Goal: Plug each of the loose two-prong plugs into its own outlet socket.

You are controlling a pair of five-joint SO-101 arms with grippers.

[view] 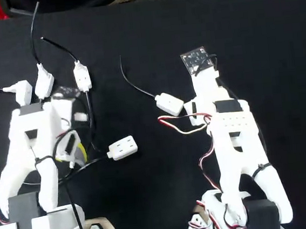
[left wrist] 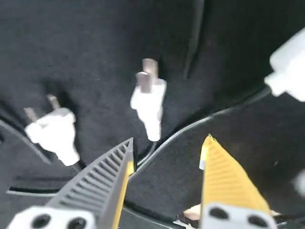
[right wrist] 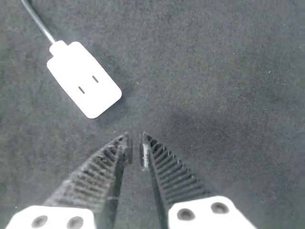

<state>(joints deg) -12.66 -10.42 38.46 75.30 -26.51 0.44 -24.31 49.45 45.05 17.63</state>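
While the left pincer (left wrist: pixel 169 139) hangs spread wide over the black desk (view: pixel 264 33), grasping nothing, two loose two-prong plugs lie beyond its tips. The nearer plug (left wrist: pixel 148 102) lies just past the fingertips, its prongs pointing away. The farther plug (left wrist: pixel 51 131) lies apart from it, off to one side. The right pincer (right wrist: pixel 135 145) is clenched almost fully, with nothing between its tips. Near it lies a white outlet socket (right wrist: pixel 83 86), two slots facing up. A multi-socket outlet block (view: pixel 122 147) rests on the desk between the arms.
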